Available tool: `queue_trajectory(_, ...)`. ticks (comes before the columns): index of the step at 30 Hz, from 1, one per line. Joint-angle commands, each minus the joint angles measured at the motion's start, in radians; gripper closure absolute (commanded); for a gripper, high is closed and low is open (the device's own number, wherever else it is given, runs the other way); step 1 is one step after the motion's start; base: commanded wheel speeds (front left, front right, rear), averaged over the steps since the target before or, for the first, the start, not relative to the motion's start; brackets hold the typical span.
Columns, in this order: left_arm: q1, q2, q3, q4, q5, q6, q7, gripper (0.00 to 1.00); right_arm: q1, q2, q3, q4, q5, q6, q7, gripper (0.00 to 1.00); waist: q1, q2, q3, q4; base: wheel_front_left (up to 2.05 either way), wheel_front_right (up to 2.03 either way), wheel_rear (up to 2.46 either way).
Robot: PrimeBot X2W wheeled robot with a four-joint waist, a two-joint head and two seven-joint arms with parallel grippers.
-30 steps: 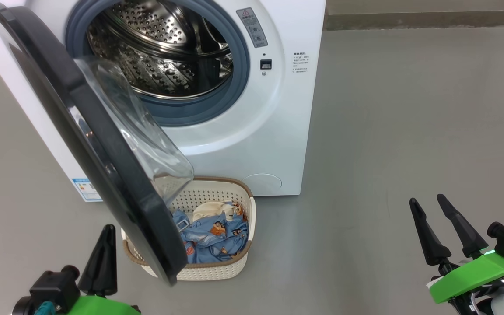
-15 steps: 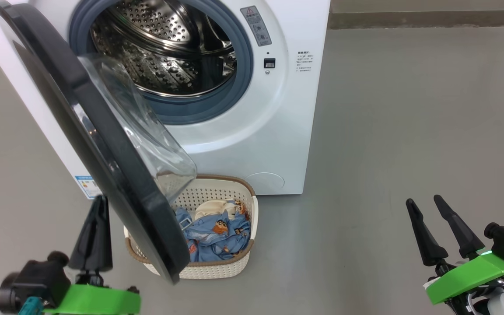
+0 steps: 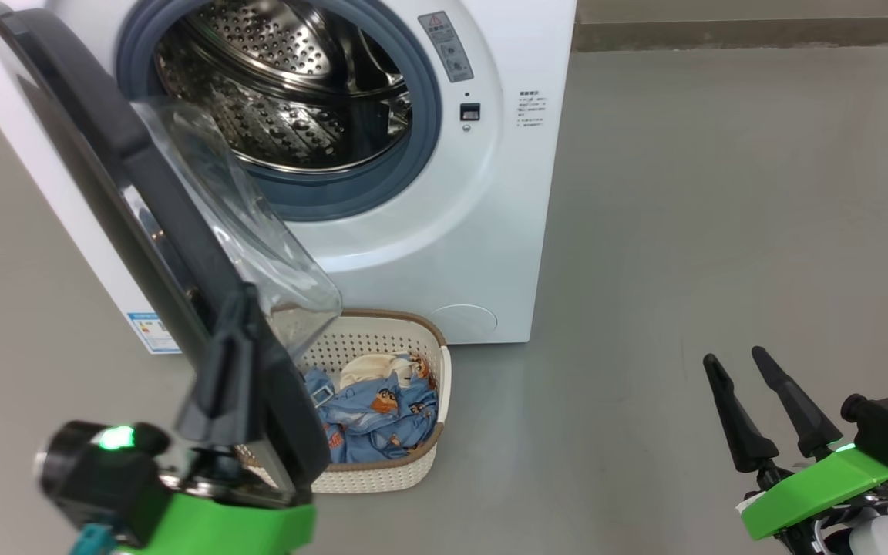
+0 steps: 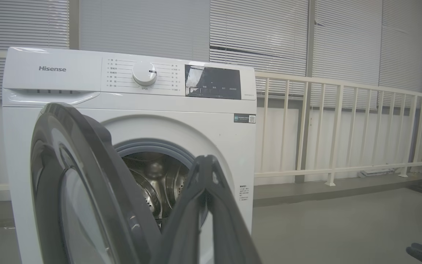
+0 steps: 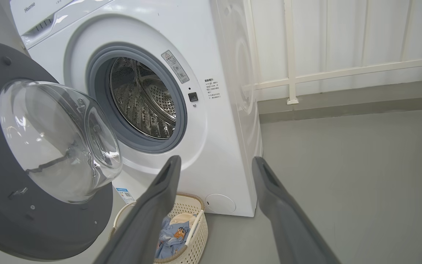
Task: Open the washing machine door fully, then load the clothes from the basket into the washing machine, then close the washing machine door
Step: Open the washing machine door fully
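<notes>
The white washing machine (image 3: 444, 231) stands at the top of the head view, its steel drum (image 3: 297, 92) showing. The washing machine door (image 3: 105, 154) hangs part open, swung out toward me, its glass bowl (image 3: 243, 231) facing the drum. Below it the basket (image 3: 382, 478) sits on the floor with the clothes (image 3: 375, 408) inside; the door covers its left part. My left gripper (image 3: 237, 301) is shut with nothing in it, its tips overlapping the door's lower edge; contact is unclear. In the left wrist view the left gripper (image 4: 203, 159) rises just right of the door (image 4: 86, 176). My right gripper (image 3: 734, 354) stands open at the lower right.
Grey floor (image 3: 721, 193) spreads open to the right of the machine. A white railing (image 4: 343, 128) runs behind it along a wall with blinds. A blue label sticker (image 3: 153, 331) marks the machine's lower left front.
My left gripper has moved right and up, from left of the door to in front of its lower edge. The door, basket and right gripper have hardly moved.
</notes>
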Motion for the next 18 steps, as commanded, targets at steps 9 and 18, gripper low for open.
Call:
queue_trajectory(9,-0.051,-0.021,-0.056,0.061,-0.049,-0.024,0.028,1.0,-0.01,-0.012,0.047,-0.023,0.008,0.002,-0.005,0.0,0.0,0.0,0.016,-0.03,0.0,0.0,0.0)
queue_trajectory(18,-0.057,-0.033,-0.072,0.285,-0.106,-0.031,-0.009,1.0,-0.025,-0.014,0.064,-0.013,0.017,0.002,-0.011,0.0,0.0,0.0,0.03,-0.063,0.0,0.0,0.0)
